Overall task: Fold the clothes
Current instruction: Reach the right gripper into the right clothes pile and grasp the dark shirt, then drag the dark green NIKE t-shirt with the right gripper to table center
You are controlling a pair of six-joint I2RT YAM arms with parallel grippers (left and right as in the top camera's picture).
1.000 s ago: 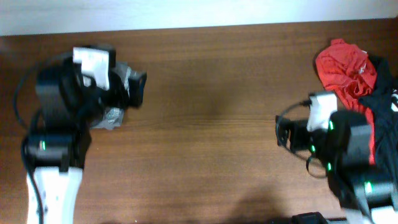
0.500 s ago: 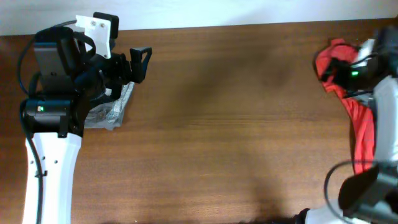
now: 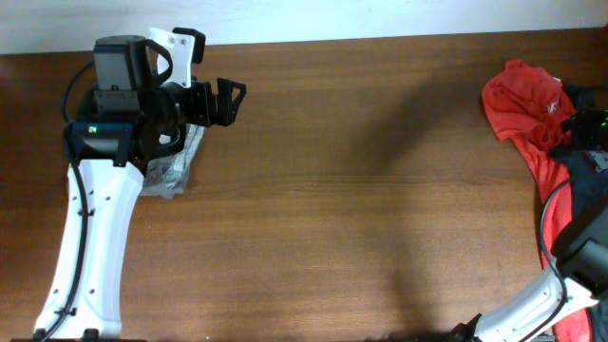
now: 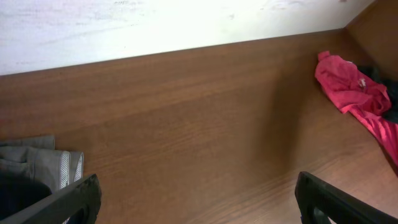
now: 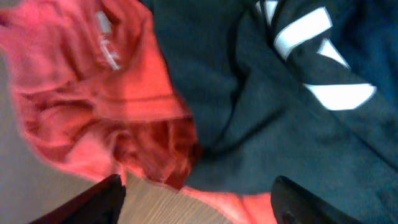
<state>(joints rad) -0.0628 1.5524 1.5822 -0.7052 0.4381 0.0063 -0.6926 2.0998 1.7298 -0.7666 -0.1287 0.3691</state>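
Note:
A dark T-shirt with white letters (image 5: 280,106) lies crumpled at the table's far right, partly over a red garment (image 5: 87,93). In the overhead view the red garment (image 3: 521,103) and the dark shirt (image 3: 581,171) form one pile. My right gripper (image 5: 199,196) is open and empty, hovering just above this pile where the two fabrics meet. My left gripper (image 3: 226,99) is open and empty at the far left, above bare wood; its fingers (image 4: 199,202) are spread wide.
A folded grey garment (image 3: 173,161) lies under the left arm and shows in the left wrist view (image 4: 38,165). The white wall borders the table's back edge (image 3: 380,40). The right arm (image 3: 589,256) runs along the right edge.
The right arm swung from the table's right front out to the far right, over the clothes pile. The left arm shifted right and toward the back, its gripper pointing right.

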